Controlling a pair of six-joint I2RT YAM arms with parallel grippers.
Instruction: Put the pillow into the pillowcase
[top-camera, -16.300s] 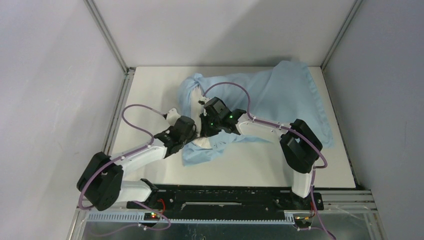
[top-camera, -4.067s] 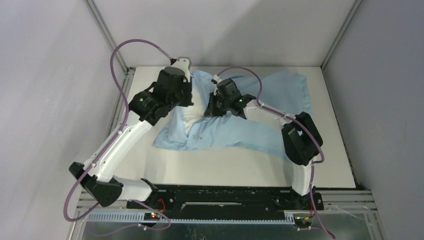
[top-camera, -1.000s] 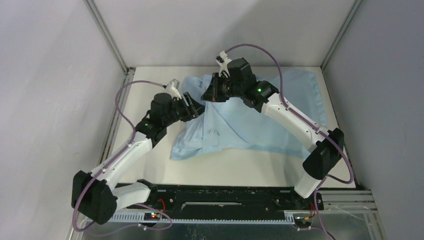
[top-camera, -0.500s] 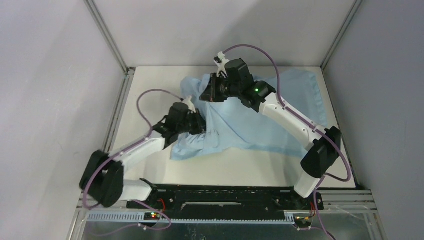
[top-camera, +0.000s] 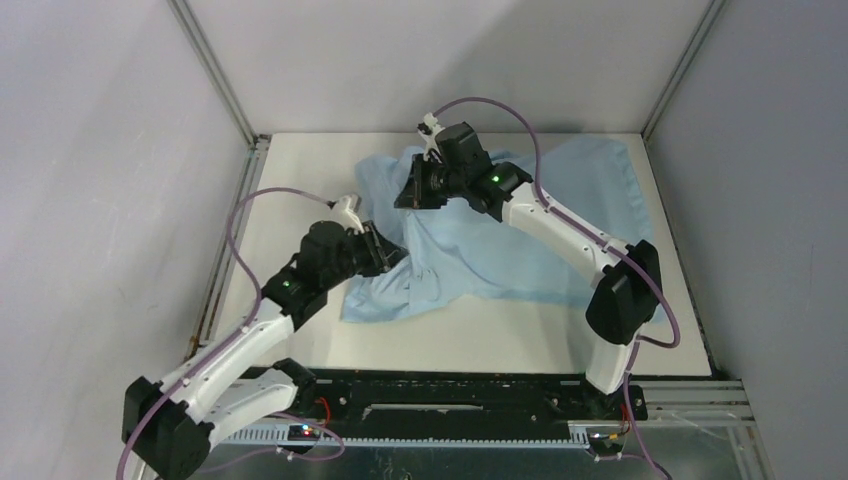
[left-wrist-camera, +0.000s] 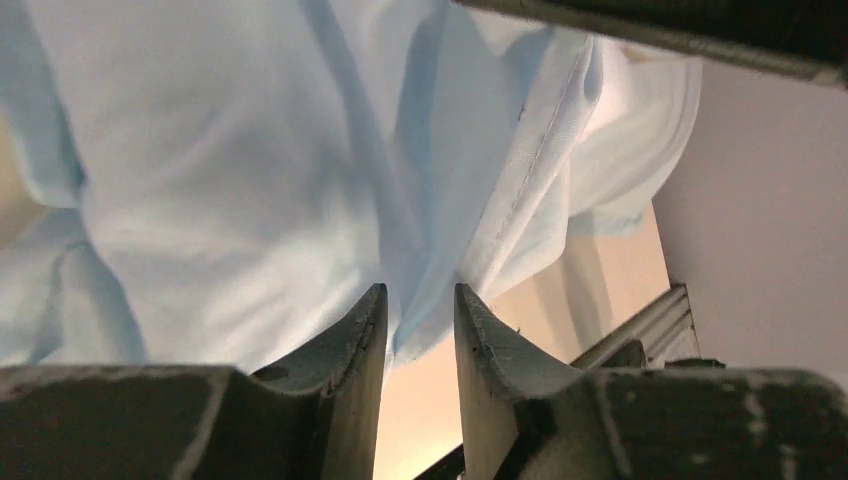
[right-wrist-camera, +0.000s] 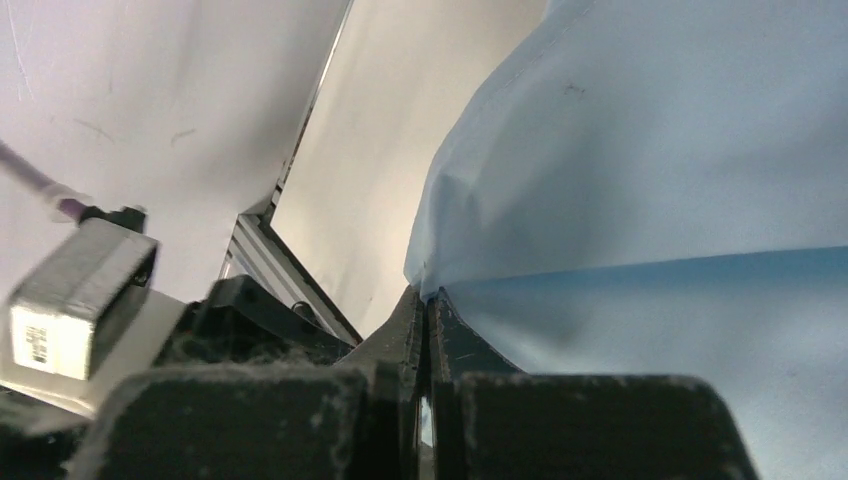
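Light blue cloth dominates the top view: the pillowcase (top-camera: 500, 250) lies rumpled across the middle and far right of the white table (top-camera: 300, 180), its near-left corner flopped toward the front edge. No white cushion showing anywhere, so can't tell where the pillow is; if it's inside the cloth, the frames don't show it. The right arm reaches over from the right base to the far-left part of the cloth, with the right gripper (top-camera: 412, 192) at a raised bunch of fabric there. The left arm comes in from the near-left, and the left gripper (top-camera: 385, 252) sits at the cloth's left edge, nearer than the right one. Purple cables loop over both arms.

Left wrist view: two dark fingers (left-wrist-camera: 340, 350) stand a little apart, with a narrow gap between them. A fold of the pillowcase (left-wrist-camera: 250, 150) hangs just past the tips, and a stitched hem runs diagonally at upper right. The fabric dips toward the gap, but can't tell whether it's actually pinched. Tan table surface and a metal frame rail show below right.

Right wrist view: the fingers are pressed together, clamped on a thin edge of the pillowcase (right-wrist-camera: 650, 200); the cloth fans out taut up and right from the pinch point. Table and wall to the left.
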